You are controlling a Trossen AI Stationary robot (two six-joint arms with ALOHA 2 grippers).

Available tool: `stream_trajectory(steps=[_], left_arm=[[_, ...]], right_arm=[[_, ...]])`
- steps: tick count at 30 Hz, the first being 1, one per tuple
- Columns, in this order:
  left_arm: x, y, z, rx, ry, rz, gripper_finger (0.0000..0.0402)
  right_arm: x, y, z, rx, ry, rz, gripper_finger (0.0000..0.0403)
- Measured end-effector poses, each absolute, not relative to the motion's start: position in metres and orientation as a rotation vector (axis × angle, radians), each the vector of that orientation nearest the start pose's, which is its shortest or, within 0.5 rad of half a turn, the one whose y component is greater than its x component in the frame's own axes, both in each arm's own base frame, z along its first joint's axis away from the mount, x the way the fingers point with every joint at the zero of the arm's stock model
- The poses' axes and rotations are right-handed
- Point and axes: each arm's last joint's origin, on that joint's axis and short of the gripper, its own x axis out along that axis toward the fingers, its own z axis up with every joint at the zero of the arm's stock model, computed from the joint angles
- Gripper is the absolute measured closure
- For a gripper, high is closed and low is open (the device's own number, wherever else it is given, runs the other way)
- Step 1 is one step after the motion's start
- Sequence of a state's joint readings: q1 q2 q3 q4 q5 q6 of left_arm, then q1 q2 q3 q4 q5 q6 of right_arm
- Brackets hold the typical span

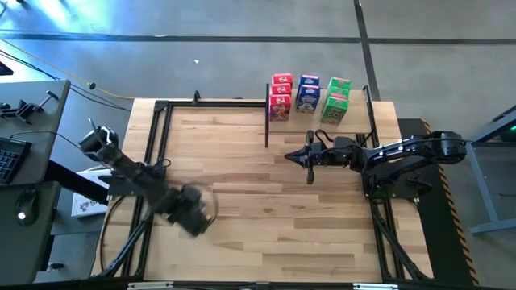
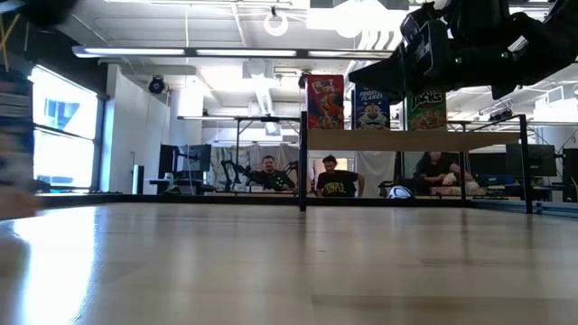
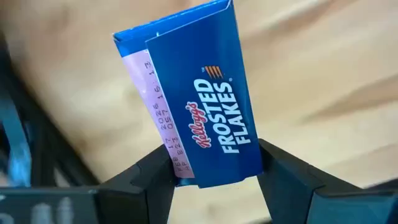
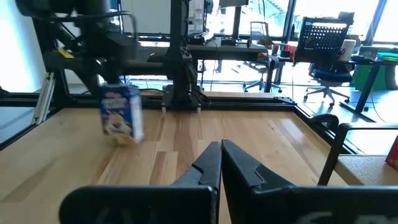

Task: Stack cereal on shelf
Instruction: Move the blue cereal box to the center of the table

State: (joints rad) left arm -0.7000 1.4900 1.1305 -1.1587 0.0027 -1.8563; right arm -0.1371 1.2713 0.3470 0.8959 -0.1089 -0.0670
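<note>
A blue Frosted Flakes cereal box (image 3: 199, 99) sits clamped upright between the left gripper (image 3: 214, 171) fingers above the desk (image 1: 266, 209).

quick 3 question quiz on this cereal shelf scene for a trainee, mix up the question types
1. True or false: the left gripper is shut on a blue Frosted Flakes box.
2. Multiple choice: the right gripper is (a) open above the shelf, (b) shut and empty over the table, (c) shut on a green box.
3. Fill in: from the left arm's side to the right arm's side, the stacks on the shelf run red, blue, ____.

Key
1. True.
2. b.
3. Green.
</note>
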Motion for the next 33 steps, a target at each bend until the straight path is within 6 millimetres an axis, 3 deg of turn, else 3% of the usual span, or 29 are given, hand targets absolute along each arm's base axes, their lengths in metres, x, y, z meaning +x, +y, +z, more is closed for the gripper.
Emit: stream_trajectory(steps=[11, 19, 26, 33], left_arm=[[0.265, -0.046, 0.248, -0.555, 1.229, 0.475, 0.0211], [0.290, 0.020, 0.254, -0.377, 1.056, 0.283, 0.0211], [0.305, 0.056, 0.244, -0.300, 1.031, 0.194, 0.0211], [0.331, 0.066, 0.250, -0.174, 1.117, 0.117, 0.0211]], right_arm=[[0.232, -0.029, 0.194, -0.057, 0.028, -0.027, 0.0403], [0.232, -0.029, 0.194, -0.056, 0.028, -0.027, 0.0403], [0.232, -0.029, 0.194, -0.057, 0.029, -0.050, 0.0403], [0.232, -0.030, 0.194, -0.056, 0.030, -0.057, 0.0403]])
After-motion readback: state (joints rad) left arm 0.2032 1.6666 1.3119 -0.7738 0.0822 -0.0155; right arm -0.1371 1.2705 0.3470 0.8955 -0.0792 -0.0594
